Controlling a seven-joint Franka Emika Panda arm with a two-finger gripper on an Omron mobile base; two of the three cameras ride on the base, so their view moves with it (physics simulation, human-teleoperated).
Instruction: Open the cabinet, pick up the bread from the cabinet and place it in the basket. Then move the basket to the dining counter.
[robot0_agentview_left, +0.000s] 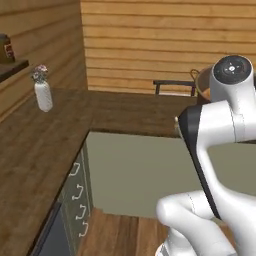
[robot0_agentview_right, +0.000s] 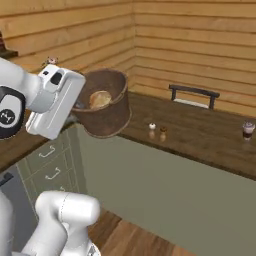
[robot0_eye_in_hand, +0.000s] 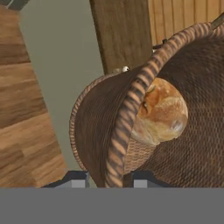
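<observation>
The jaws stood narrow, pinched on the near rim of the basket (robot0_eye_in_hand: 127, 118), one tip either side of its wall. The bread (robot0_eye_in_hand: 162, 114) lay inside it, against the woven wall. The gripper (robot0_eye_in_hand: 107, 180) held the basket in the air above the near edge of the dining counter (robot0_agentview_right: 200, 132), just beside the salt and pepper shakers (robot0_agentview_right: 157, 131). Doing this well probably meant keeping the basket level, carrying it fully over the wood, clear of the shakers, and lowering it flat before letting go.
</observation>
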